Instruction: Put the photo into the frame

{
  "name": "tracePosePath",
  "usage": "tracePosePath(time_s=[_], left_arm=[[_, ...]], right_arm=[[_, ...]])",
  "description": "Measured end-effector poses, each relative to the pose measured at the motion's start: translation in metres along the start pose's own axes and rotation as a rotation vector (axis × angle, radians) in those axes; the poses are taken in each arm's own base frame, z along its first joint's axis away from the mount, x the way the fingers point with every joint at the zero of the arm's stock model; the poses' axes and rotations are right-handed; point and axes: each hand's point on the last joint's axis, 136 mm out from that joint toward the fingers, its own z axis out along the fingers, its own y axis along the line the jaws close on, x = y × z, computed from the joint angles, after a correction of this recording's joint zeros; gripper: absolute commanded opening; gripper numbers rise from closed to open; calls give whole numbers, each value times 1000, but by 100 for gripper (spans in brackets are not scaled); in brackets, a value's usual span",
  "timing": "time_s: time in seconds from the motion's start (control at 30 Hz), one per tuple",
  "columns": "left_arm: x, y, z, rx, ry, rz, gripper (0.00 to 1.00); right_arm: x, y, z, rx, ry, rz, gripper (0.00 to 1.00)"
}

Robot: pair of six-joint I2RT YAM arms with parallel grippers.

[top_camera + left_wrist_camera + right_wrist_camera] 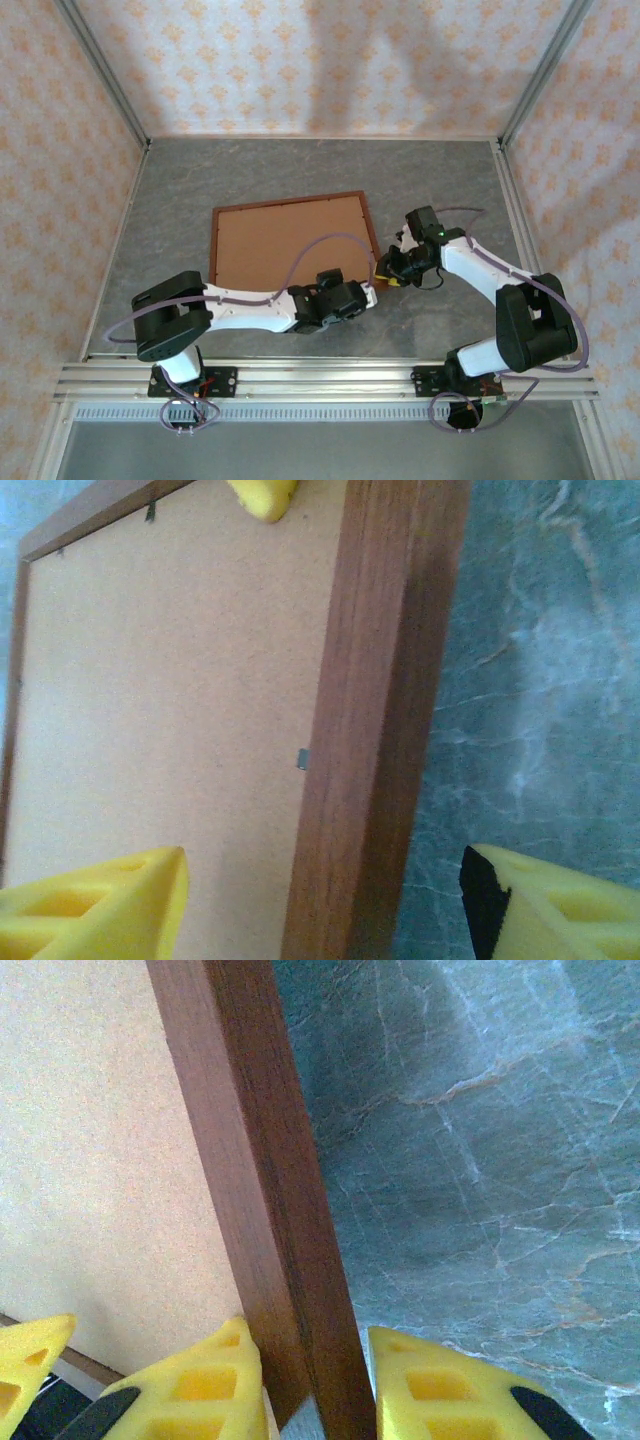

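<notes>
**Frame lies back up, right tool on its rail**

The frame (288,201) lies back up in the middle of the counter (300,165), with a brown backing board (285,240) filling it. At its near right corner the left tool (323,860) stands apart, its fingers on either side of the near rail. Just to the right, the right tool (306,1326) is clamped on the right rail.

A brown backing board (290,243) lies near the middle of the grey marbled tabletop (200,180), which is being enclosed by patterned walls (300,60).
</notes>
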Motion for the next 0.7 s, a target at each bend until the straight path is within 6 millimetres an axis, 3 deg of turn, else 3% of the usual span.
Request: tracePosePath(time_s=[0.37,0.7], left_arm=[[6,16,10,-171,48,89,59],[6,18,8,-208,50,137,24]], right_arm=[[2,2,-1,-6,11,11,24],[-2,8,-5,-18,1,2,24]])
